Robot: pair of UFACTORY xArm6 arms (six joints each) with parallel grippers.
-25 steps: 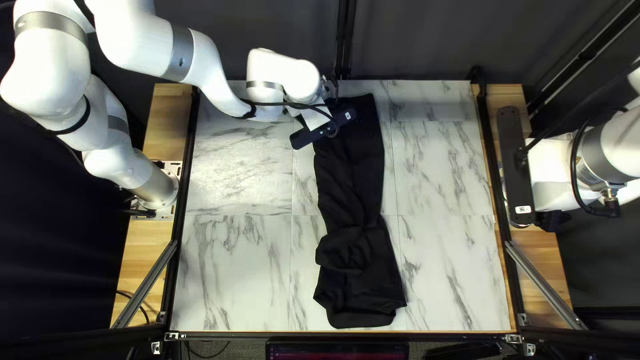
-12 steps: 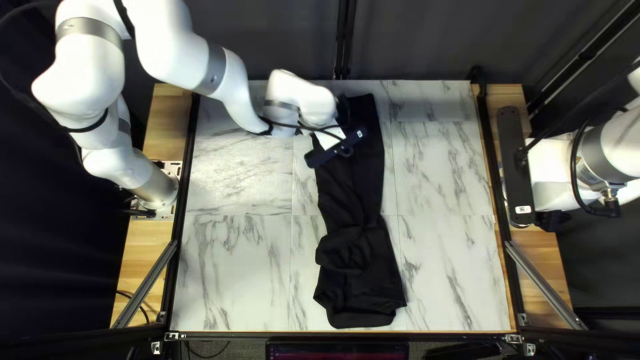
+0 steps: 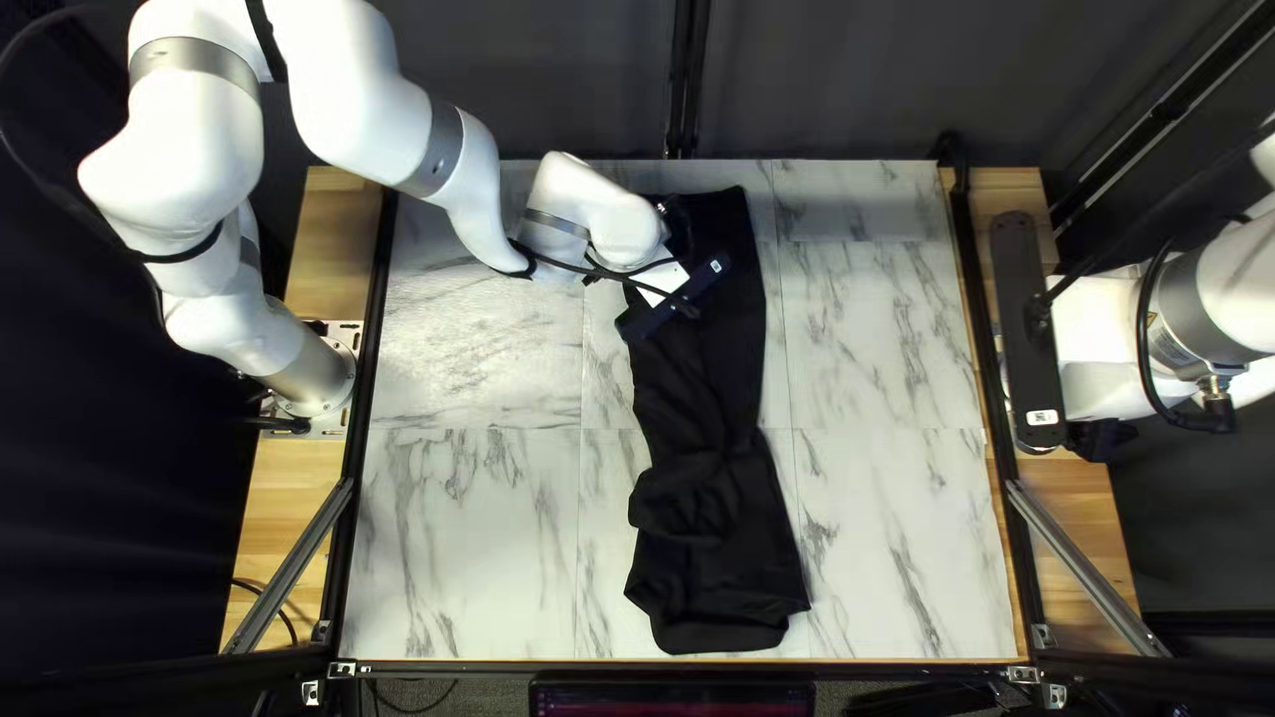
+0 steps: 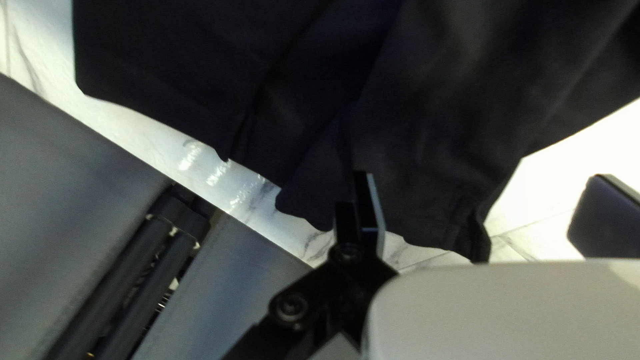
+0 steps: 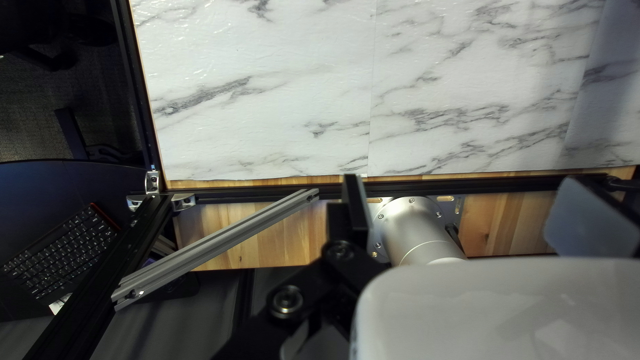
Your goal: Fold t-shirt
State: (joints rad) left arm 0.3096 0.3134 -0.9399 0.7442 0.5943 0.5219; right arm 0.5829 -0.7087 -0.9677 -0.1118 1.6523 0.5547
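The left arm [image 3: 359, 120] over there arches up from its base and reaches well inward, its wrist [image 3: 624, 229] bent down and the left gripper [image 3: 678, 223] holding its fingers [image 4: 370, 210] wide apart. Across from it, the right arm [image 3: 1229, 286] hangs back on its own side, the right gripper [image 3: 1100, 440] spread too.

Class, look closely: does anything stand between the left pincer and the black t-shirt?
Nothing visible does: in the left wrist view, the black t-shirt lies directly ahead of the left pincer, with no other object between them.
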